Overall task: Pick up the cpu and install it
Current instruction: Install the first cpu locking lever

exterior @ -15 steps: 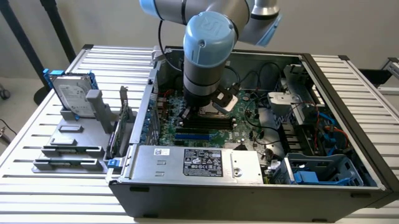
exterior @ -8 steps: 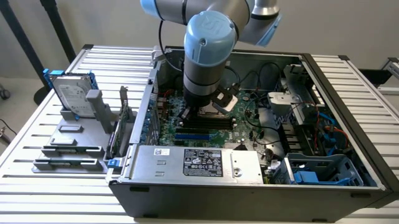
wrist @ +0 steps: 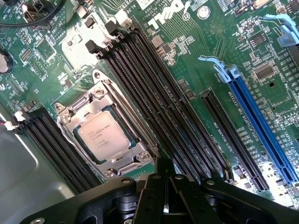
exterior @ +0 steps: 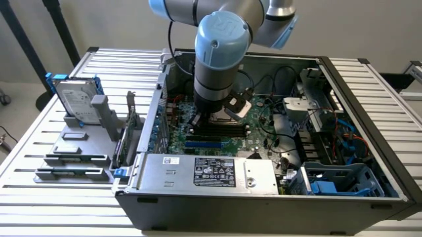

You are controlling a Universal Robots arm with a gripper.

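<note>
- Wrist view: the cpu (wrist: pixel 103 135) is seen lying flat inside the metal socket frame (wrist: pixel 106 135) on the green motherboard (wrist: pixel 196 60), its silver top with printed text facing up.
- The gripper (wrist: pixel 164 179) is seen at the picture's edge, its dark fingers (wrist: pixel 159 175) pressed together with nothing between them; the jaws are clenched and empty.
- The fingertips are placed just beside the socket frame's corner, apart from the cpu itself.
- Long black memory slots (wrist: pixel 154 102) are lined up on one side of the socket, and a shorter bank of dark slots (wrist: pixel 51 144) on its other side.
- A blue expansion slot (wrist: pixel 261 126) is set further off on the board.
- Exterior view: the arm (exterior: pixel 221 54) is lowered into the open computer case (exterior: pixel 264 207), over the middle of the board.
- A hard drive (exterior: pixel 74 101) with a blue bracket is stood in a grey holder (exterior: pixel 79 153) on the slatted table (exterior: pixel 39 197), on the exterior view's left of the case.
</note>
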